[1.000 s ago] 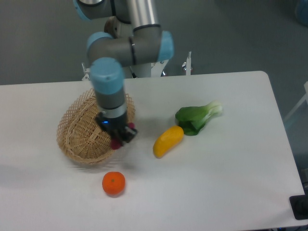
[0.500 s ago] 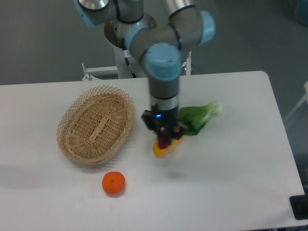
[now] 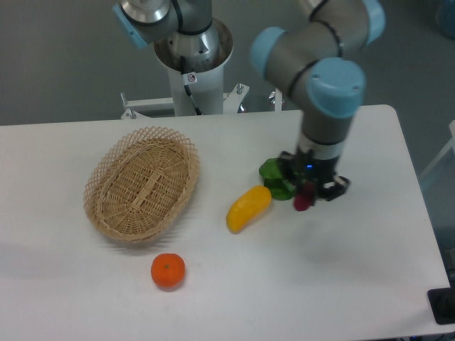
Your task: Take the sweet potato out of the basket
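My gripper (image 3: 306, 195) hangs over the right half of the table (image 3: 370, 270), nearer the far edge than the near one, and the sweet potato (image 3: 303, 199) is in it: a small dark reddish-purple lump pinched between my fingers, which are drawn in tight against it. It looks to be clear of the tabletop, with a faint shadow below. My wrist comes straight down onto it, blue cap on the joint above.

Just behind and to the left of my gripper lies the leafy green vegetable (image 3: 274, 174), partly hidden by my fingers. Next to that, toward the table's middle, the yellow vegetable (image 3: 248, 208) rests at a slant, its upper end close to the greens.

The basket (image 3: 142, 185) sits on the left half of the table, well apart from me, with nothing lying in its woven bowl. The round orange fruit (image 3: 168, 271) sits near the front edge, just off the basket's near rim.

There is a small sticker on my base column beyond the far edge; its marking is too small to read.
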You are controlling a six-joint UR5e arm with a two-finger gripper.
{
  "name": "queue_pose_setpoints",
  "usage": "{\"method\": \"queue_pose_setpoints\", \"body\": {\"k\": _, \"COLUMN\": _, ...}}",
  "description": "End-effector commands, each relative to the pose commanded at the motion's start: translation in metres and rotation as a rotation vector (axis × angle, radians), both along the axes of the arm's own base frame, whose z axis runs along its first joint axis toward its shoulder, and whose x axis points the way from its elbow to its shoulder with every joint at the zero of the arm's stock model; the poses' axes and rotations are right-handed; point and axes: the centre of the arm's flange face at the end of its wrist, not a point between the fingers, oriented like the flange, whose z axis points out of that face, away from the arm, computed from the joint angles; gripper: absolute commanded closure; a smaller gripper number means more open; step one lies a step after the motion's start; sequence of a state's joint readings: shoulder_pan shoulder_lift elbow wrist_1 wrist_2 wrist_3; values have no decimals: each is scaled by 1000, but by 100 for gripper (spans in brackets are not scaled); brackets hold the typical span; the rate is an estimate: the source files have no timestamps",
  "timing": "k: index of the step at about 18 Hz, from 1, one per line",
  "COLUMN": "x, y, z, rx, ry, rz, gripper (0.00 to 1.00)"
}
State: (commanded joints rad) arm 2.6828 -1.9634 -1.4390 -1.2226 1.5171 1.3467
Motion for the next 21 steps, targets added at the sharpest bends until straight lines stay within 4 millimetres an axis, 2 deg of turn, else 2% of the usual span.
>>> {"method": "queue_pose_setpoints", "body": {"k": 4, "x": -37, "y": -15, "z": -2, "rx": 2, "ry": 20, "rz": -45, "gripper": 95}}
{"method": "queue_pose_setpoints", "body": {"k": 9, "x": -68, "y": -26, "z": -19, "rx": -9, "ry": 18, "rz": -82, "gripper": 94}}
{"method": "queue_pose_setpoints", "body": {"k": 13, "x": -81, "y": -33, "z": -22, "rx": -17, "ry": 22, "rz": -112, "gripper": 93}}
{"method": "queue_pose_setpoints", "body": {"k": 21, "x": -84, "y": -35, "z": -28, "rx": -42, "ry": 30, "rz": -111, "gripper": 93}}
